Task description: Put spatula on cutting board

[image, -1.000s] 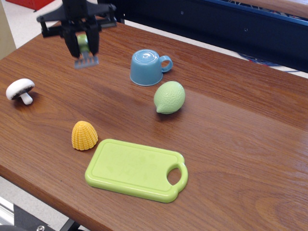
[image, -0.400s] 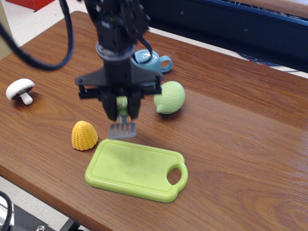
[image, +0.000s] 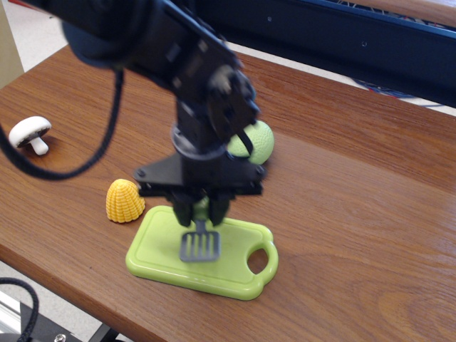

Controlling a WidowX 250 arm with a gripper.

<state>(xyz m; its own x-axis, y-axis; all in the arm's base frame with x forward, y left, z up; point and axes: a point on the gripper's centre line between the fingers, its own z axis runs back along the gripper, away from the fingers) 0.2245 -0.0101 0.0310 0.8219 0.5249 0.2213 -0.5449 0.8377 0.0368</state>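
Note:
The lime-green cutting board [image: 160, 253] lies near the table's front edge, its oval handle hole at the right. My black gripper [image: 201, 209] hangs straight down over the middle of the board and is shut on the spatula's green handle. The spatula [image: 200, 244] hangs blade down; its slotted grey blade is just above or touching the board's surface, I cannot tell which. Most of the green handle is hidden between the fingers.
A yellow corn piece [image: 125, 201] stands just left of the board. A green lemon [image: 258, 141] sits behind the gripper, partly hidden by the arm. A white mushroom [image: 29, 133] lies at the far left. A black cable hangs from the arm at the left.
The gripper has carried the spatula from the table's back left forward and right, past the corn, and lowered it over the board. The arm now hides the blue cup.

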